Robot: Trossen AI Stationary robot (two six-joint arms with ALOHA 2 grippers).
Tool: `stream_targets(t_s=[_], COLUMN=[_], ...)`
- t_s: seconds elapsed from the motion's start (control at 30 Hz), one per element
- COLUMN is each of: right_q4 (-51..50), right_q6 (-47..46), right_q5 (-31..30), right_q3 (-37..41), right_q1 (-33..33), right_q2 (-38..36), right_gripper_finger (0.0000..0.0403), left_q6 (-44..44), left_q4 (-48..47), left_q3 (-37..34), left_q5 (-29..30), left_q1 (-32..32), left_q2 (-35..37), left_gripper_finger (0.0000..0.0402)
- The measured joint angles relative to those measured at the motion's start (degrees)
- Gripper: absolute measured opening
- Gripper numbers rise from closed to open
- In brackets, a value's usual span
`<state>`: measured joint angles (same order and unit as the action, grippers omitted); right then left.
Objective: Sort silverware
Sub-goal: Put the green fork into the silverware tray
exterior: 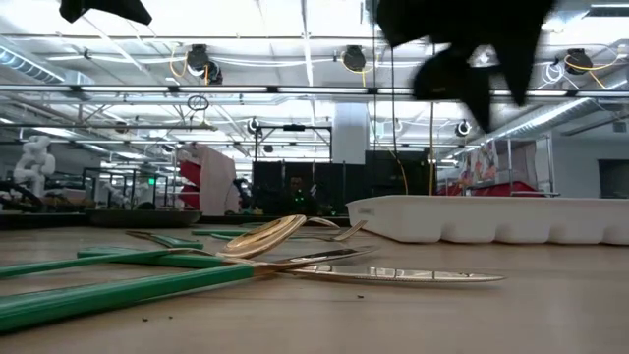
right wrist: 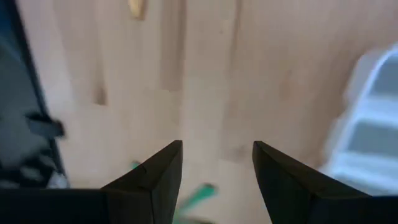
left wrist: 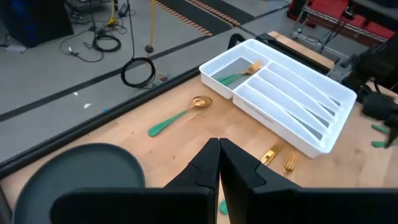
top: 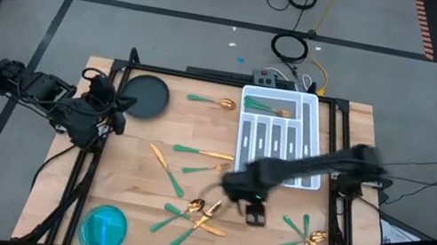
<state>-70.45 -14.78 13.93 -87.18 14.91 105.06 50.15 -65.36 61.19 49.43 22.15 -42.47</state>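
With the left gripper (top: 116,114) pressed together and idle at nine o'clock, the silverware (top: 193,213) lies scattered from centre to six o'clock, and the right gripper (top: 252,211), fingers spread and empty just beside the white tray (top: 314,112), seems between picks, needing next to descend squarely over one handle.

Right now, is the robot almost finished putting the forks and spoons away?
Not nearly. Some forks lie in the white tray. The right hand hovers open and empty over the table. The left hand waits shut. The other silverware lies scattered on the table.
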Motion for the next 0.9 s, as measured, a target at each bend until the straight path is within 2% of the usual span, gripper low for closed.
stream_targets(t_s=[0.07, 0.17, 0.23, 0.33, 0.57, 0.9], right_q4=[6.9, 12.1, 14.6, 17.8, 19.2, 22.0], right_q6=[-11.7, -30.4, -40.2, -50.1, -61.7, -67.2], right_q5=[-1.0, -4.8, -5.2, -5.2, -4.8, -4.5], right_q3=[10.4, 22.9, 28.9, 35.4, 41.8, 45.7], right_q1=[2.6, 6.1, 8.2, 11.7, 19.3, 23.4], right_q2=[-8.5, -19.0, -24.0, -28.0, -28.3, -28.3], right_gripper_finger=[0.0187, 0.0187, 0.0187, 0.0187, 0.0187, 0.0189], left_q6=[-0.1, -0.1, -0.1, -0.1, 0.4, 0.4], left_q4=[0.0, 0.0, 0.0, 0.1, 0.4, 0.4], left_q3=[0.0, 0.0, 0.0, 0.0, 0.0, 0.0], left_q5=[0.0, 0.2, 0.4, 0.9, 1.2, 1.8], left_q1=[0.0, 0.0, 0.0, 0.0, 0.0, 0.0], left_q2=[0.0, 0.0, 0.0, 0.0, 0.0, 0.0], left_gripper_finger=[0.0018, 0.0018, 0.0018, 0.0018, 0.0018, 0.0018])
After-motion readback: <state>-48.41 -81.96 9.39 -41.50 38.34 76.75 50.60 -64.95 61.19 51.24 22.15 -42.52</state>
